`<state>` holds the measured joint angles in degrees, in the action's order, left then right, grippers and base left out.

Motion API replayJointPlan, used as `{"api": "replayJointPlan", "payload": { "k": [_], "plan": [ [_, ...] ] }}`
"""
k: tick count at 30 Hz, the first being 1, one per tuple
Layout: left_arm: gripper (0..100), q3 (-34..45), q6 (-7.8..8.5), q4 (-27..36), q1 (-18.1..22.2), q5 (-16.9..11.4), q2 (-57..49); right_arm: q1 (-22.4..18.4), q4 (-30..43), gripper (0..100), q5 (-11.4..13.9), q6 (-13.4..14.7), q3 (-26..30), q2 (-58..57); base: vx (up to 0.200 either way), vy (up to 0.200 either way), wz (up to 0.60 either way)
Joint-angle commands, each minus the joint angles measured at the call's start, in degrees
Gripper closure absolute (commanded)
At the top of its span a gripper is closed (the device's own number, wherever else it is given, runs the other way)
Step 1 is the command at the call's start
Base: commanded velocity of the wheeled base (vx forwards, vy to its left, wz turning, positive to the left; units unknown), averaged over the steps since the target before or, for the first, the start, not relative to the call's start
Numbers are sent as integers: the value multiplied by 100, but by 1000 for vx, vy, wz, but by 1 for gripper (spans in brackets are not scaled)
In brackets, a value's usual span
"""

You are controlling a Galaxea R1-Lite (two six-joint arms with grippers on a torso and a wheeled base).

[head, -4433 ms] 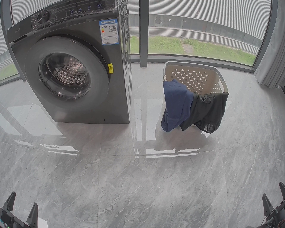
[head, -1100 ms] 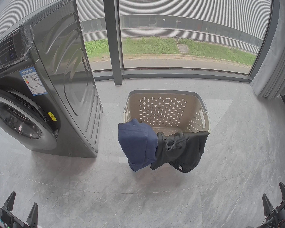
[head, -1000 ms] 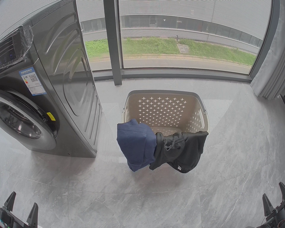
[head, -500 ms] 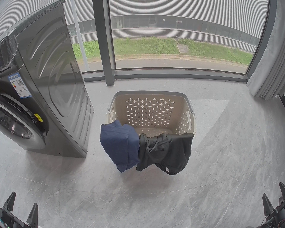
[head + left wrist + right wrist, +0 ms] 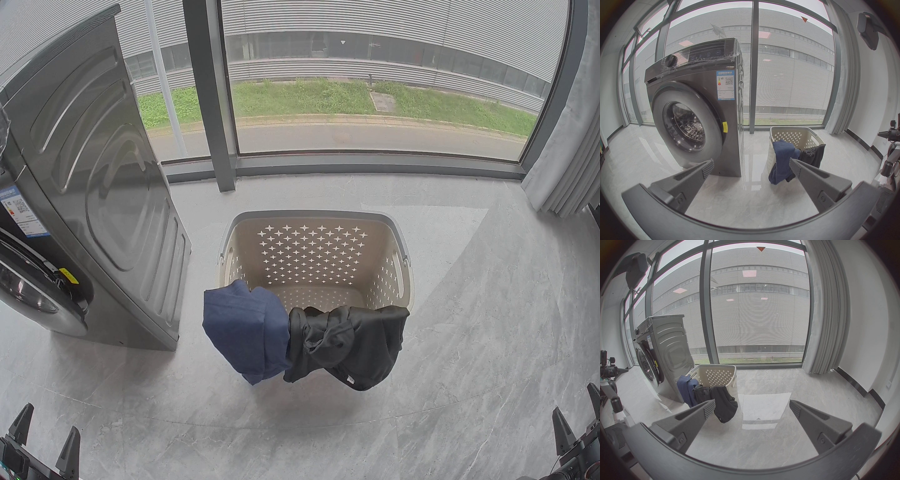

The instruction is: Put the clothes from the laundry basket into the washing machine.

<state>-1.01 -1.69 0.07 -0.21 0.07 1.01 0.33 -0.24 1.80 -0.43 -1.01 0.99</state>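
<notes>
So, going left to right: the left hand (image 5: 45, 435) sits low at the near left corner of the head view. Its fingers are spread apart with nothing between them, so it's wide open and well away from everything.

Next up is the washing machine (image 5: 94, 187), a dark grey front-loader standing on the grey tiled floor (image 5: 312, 425) on the left. From the head view you mostly get its side panel. The round door (image 5: 684, 126) shows better from the left wrist view, and it looks slightly open, with the drum visible through the glass.

Just right of the machine, with a strip of floor between them, is the laundry basket (image 5: 312, 250). It's beige with little star-shaped holes and stands upright, with a big window (image 5: 375, 94) behind it.

The clothes are two pieces, both draped over the basket's near rim and hanging down the outside:
- A blue garment (image 5: 247, 331) on the near left corner.
- A black garment (image 5: 350, 344) right beside it and touching it, covering the rest of that rim over to the right corner.

What I can see of the basket bottom looks bare.

A grey curtain (image 5: 562, 156) hangs at the far right by the window.

Last is the right hand (image 5: 576, 412), low at the near right corner. Its fingers are spread too and it grips nothing, also well apart from the basket.
</notes>
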Motion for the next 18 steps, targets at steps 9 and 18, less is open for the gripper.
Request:
{"api": "replayJointPlan", "payload": {
  "k": [9, 18],
  "plan": [
    [0, 92, -6, 1, 3, 1, -57, 2, -2, 0, 4, -1, 101, -28, 200, 0, 0],
    [0, 92, -6, -7, 3, 1, -57, 2, -2, 0, 4, -1, 101, -28, 111, 0, 0]
  ]
}}
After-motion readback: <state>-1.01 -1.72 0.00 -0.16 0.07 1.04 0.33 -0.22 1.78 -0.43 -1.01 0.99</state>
